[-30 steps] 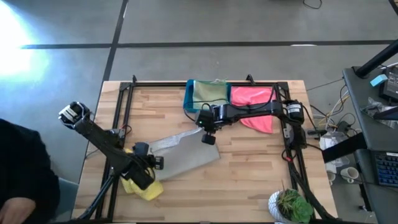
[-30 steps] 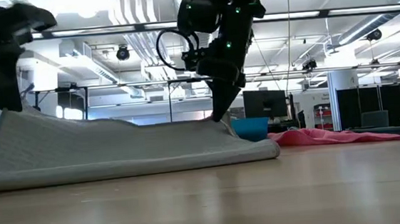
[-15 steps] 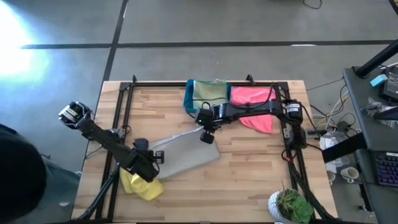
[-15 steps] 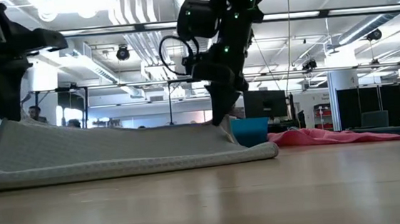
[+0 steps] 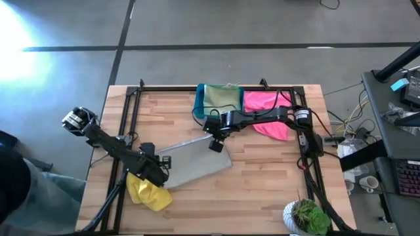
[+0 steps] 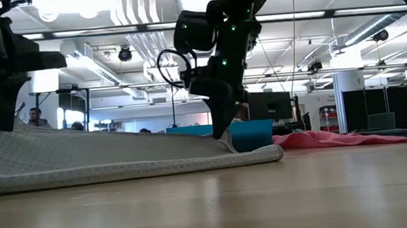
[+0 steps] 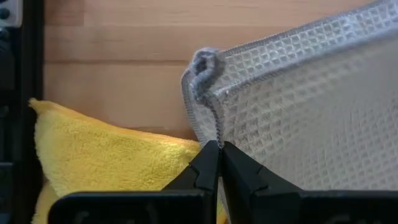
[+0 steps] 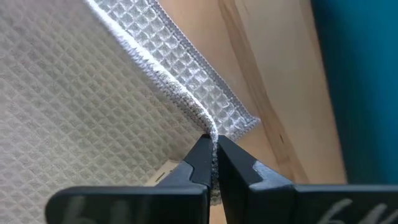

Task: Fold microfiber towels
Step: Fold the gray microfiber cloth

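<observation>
So the light grey towel (image 5: 193, 162) is lying mid-table, doubled over, with the left gripper (image 7: 219, 149) pinched tight on one corner hem next to the yellow towel (image 5: 147, 195), and the right gripper (image 8: 212, 144) clamped on the hem at the other end, nearer the blue bin (image 5: 199, 103) where the sage green towel (image 5: 223, 97) sits, the pink towel (image 5: 269, 108) beside it. That waffle weave looks light and totally floppy, so I'd guess it'll sag and drag in the middle unless both corners travel together. Grabbing right at the stitched hem corners like this seems the smart spot, since it's the firmest bit to pinch.
</observation>
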Controlling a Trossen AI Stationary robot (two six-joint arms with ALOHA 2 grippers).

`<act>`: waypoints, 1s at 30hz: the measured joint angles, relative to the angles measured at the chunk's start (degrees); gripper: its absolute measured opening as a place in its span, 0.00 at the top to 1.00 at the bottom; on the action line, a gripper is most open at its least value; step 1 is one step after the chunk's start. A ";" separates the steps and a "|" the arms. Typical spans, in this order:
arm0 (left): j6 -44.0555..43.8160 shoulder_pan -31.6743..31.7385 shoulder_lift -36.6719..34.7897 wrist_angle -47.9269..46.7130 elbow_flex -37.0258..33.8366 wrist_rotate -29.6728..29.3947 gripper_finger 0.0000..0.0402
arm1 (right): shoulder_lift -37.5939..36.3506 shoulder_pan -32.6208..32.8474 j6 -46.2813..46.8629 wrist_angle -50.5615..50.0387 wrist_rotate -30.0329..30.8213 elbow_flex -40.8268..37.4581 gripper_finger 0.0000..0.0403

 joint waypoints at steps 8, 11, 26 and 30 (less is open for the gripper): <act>0.60 -0.01 0.00 -0.09 -0.13 0.21 0.86 | -0.11 0.00 1.04 -0.28 0.02 0.28 0.96; 0.62 -0.01 0.00 -0.09 -0.63 0.20 0.78 | -0.11 -0.03 0.95 -0.21 0.04 0.28 0.90; 15.30 0.01 -4.47 0.07 0.28 0.18 0.69 | -12.05 -2.19 -0.09 -11.21 -3.21 0.03 0.64; 15.75 0.01 -5.80 0.22 0.24 -3.51 0.69 | -15.81 -0.81 5.01 -10.61 -14.37 -3.38 0.65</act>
